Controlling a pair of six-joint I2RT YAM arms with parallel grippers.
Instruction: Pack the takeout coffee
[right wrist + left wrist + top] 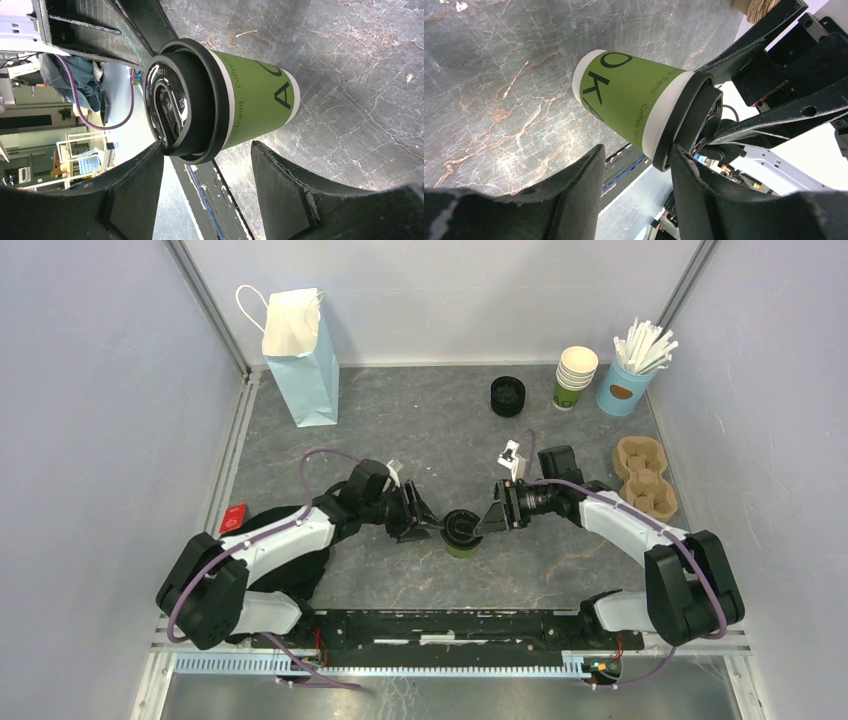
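Observation:
One takeout coffee cup (462,533), green with a pale upper band and a black lid, stands on the grey table between my two arms. A second lidded cup is not in view. My left gripper (430,526) is open just left of the cup. In the left wrist view the cup (624,95) lies just past the open fingers (574,195), one fingertip at the lid's rim. My right gripper (488,522) is open just right of it. In the right wrist view the cup (252,102) and its lid (180,107) sit just beyond the open fingers (285,190).
A light blue paper bag (303,360) stands at the back left. A stack of black lids (508,396), a stack of lidless cups (574,376) and a blue cup of stirrers (630,375) stand at the back right. A brown cup carrier (645,477) lies at the right. A small red thing (233,518) lies at the left edge.

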